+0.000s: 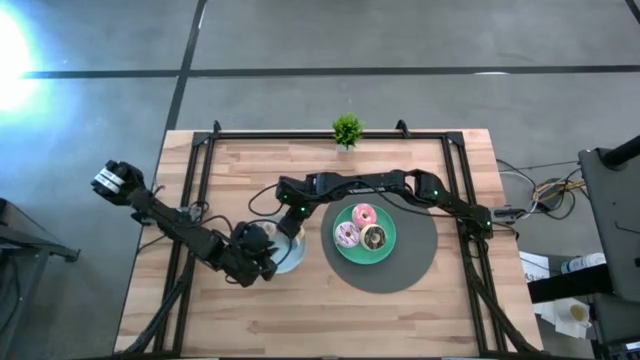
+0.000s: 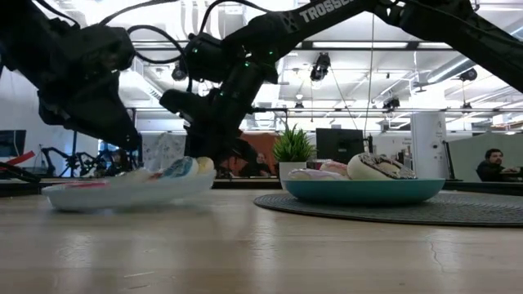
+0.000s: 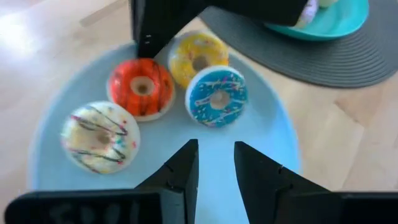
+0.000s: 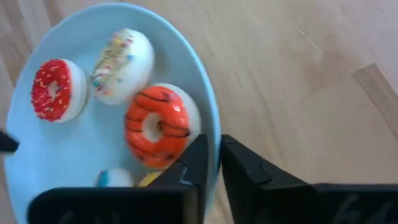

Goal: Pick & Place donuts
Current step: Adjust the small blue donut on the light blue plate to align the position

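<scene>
On the light-blue plate [image 3: 56, 118], the landmark for everything else, sit the mini donuts: an orange one with dark stripes [image 3: 142, 88], a yellow one [image 3: 198, 57], a blue-iced one with sprinkles [image 3: 217, 96] and a white one with dark drizzle [image 3: 99, 135]; the right wrist view adds a red-iced one with pale sprinkles [image 4: 51, 89]. All are small glossy rings with moulded icing, likely hard plastic, lying flat and close together, so a gripper would probably need to pinch across a ring's wall. Beside the blue plate, on a ribbed dark round mat [image 1: 418, 262], a green plate [image 1: 388, 240] carries three larger donuts: pink [image 1: 364, 214], pale pink [image 1: 347, 235] and chocolate [image 1: 374, 238], seemingly the sorted set. The left gripper [image 3: 216, 160] hovers over the blue plate's near edge, its fingers slightly apart and holding nothing, aimed toward the blue-iced ring, presumably to line up a pick. The right gripper [image 4: 213, 165] hangs at the blue plate's rim next to the orange ring, fingers nearly shut, holding the rim. Beyond the plates, the pale wooden worktop [image 1: 330, 330] has smooth planks, and a small green plant [image 1: 347, 129] stands at its far edge.
</scene>
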`<state>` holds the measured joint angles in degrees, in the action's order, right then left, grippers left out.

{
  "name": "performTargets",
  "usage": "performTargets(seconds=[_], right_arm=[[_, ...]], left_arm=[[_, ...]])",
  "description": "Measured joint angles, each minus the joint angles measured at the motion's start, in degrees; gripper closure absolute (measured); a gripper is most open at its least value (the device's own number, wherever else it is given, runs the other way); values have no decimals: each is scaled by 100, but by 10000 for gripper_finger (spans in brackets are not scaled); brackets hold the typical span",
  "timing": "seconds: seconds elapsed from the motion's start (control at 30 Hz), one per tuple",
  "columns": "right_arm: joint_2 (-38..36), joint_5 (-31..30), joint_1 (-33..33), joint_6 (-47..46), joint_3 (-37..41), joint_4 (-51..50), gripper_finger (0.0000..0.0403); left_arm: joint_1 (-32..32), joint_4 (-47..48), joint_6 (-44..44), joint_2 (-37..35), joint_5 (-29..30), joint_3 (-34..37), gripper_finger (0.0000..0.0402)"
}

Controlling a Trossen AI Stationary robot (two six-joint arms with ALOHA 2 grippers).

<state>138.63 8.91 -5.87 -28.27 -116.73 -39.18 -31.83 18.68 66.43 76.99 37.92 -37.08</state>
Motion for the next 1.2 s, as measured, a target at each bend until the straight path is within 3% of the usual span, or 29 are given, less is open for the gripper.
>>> performTargets(seconds=[0.23,0.43,0.63,0.77,0.97,1.2], right_arm=[[-1,10,0,23,0,-2,288],[-301,-271,-1,1097,0,-111,235],[-757,-332,100,2271,13,-135,225],[-924,-355,140,2223,72,-164,224],[-963,-443,116,2093,236,-417,208],[-995,-438,127,2004,426,-766,182]], left_arm=[[-2,401,106,-206,-27,4,323],[-232,1904,905,-833,-44,19,323],[-339,1924,1417,-1581,-182,630,323],[-273,1533,1573,-1964,-480,1129,323],[-105,1577,2517,-2526,-831,1523,323],[291,1547,2541,-2695,-1574,1753,323]])
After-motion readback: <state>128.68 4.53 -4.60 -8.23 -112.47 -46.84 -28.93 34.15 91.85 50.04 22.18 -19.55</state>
